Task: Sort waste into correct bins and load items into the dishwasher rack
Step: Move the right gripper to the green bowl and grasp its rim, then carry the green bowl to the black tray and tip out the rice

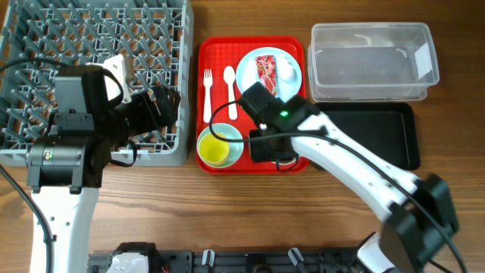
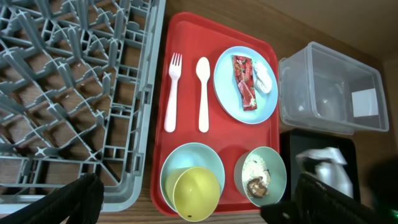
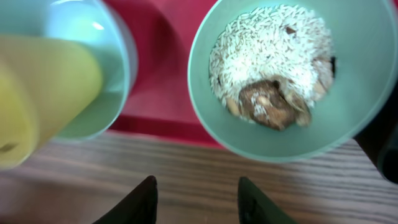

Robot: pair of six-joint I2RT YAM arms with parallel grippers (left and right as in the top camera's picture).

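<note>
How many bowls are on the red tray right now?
2, both at the near edge of the red tray: the left bowl holds the yellow cup, the right bowl holds rice and brown scraps. No others visible.

The overhead camera is looking straight down from well above the table (image 1: 227,220). It is taking in the grey rack (image 1: 91,45) at 10 o'clock, the red tray (image 1: 218,53) near centre and the clear tub (image 1: 371,53) at 2 o'clock. The left wrist camera is hanging at middling height beside the rack, facing down over the whole tray, with the rack at 9 o'clock. The right wrist camera is hovering very near the tray's front edge, facing down. The rice bowl (image 3: 354,118) is filling 1 o'clock and the yellow cup (image 3: 43,93) is sitting at 9 o'clock. All three views are sharing the cup, and both wrist views are sharing that bowl.
</note>
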